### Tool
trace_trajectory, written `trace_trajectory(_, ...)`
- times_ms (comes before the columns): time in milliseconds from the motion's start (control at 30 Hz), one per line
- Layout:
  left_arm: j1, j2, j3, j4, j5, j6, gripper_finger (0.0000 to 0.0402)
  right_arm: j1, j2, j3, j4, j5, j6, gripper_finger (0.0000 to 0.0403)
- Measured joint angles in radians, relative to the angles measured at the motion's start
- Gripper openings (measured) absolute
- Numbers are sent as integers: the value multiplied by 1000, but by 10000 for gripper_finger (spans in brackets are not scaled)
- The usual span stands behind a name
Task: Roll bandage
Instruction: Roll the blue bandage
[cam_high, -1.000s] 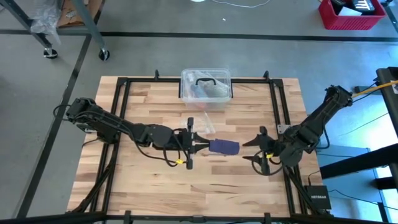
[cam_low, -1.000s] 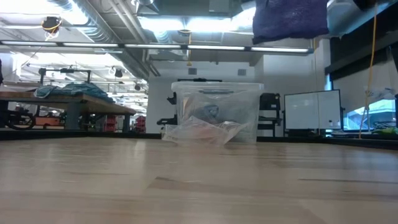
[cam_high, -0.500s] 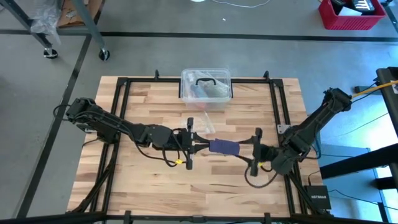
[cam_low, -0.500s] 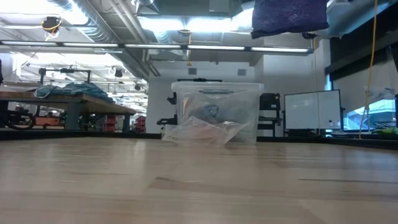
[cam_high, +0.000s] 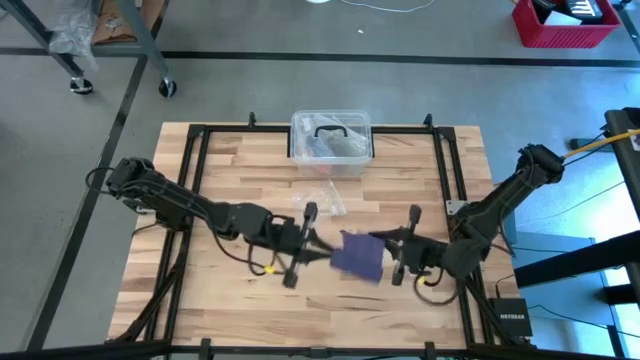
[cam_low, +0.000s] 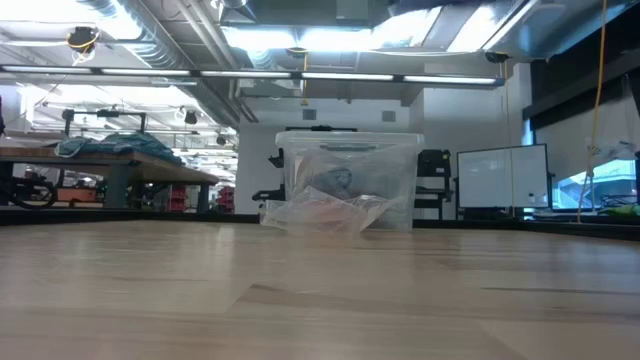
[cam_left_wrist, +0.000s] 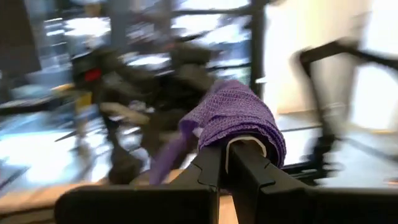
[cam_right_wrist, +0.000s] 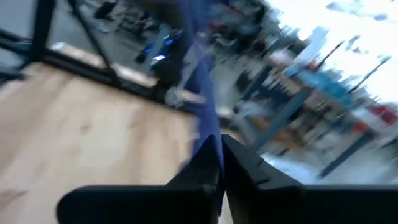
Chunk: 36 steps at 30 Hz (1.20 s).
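The bandage (cam_high: 357, 256), a purple-navy strip partly wound into a roll, hangs in the air above the table's middle, between my two grippers. It is out of the low view. My left gripper (cam_high: 325, 253) comes from the table's left and is shut on the rolled part (cam_left_wrist: 239, 118). My right gripper (cam_high: 379, 240) comes from the right and is shut on the strip's loose end (cam_right_wrist: 205, 118). My left gripper has its two shut fingers (cam_left_wrist: 245, 155) inside the roll's wound layers (cam_left_wrist: 242, 124), which wrap over the fingertips. It reaches in roughly level from the table's left. The roll is lifted clear, and a loose tail (cam_left_wrist: 166, 155) hangs beside it. My right gripper pinches the strip (cam_right_wrist: 210, 134) between its two fingers, coming from the table's right. The cloth runs on away from the fingertips as a narrow band. It is clear of the table; one layer or several, I cannot tell.
A clear plastic box (cam_high: 332, 138) with a black handle stands at the table's far edge, with a crinkled clear wrapper (cam_high: 325, 196) lying in front of it. Both show in the low view, the box (cam_low: 348, 180) behind the wrapper (cam_low: 322, 212). A black frame (cam_high: 190, 200) runs around the tabletop.
My right gripper has gone toward the table's left, to the bandage, and shut on its loose end. My left gripper has turned about its wrist and shifted slightly toward the near edge. The bandage has risen out of the low view and now looks wider.
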Motion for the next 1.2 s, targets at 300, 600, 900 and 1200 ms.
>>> trace_trajectory(300, -34, 2, -2, 172, 310, 33, 11, -50, -8, 2, 128, 51, -292, 4)
trace_trajectory(600, -59, 1, -2, 307, -165, 306, 11, -35, 17, 2, 170, 17, -155, 10)
trace_trajectory(900, -60, 1, 0, 287, -268, 400, 11, -33, 18, 1, 215, -93, 114, 119)
trace_trajectory(1200, -73, 0, 0, 277, -287, 418, 11, -21, -61, 1, 58, -142, 225, 230)
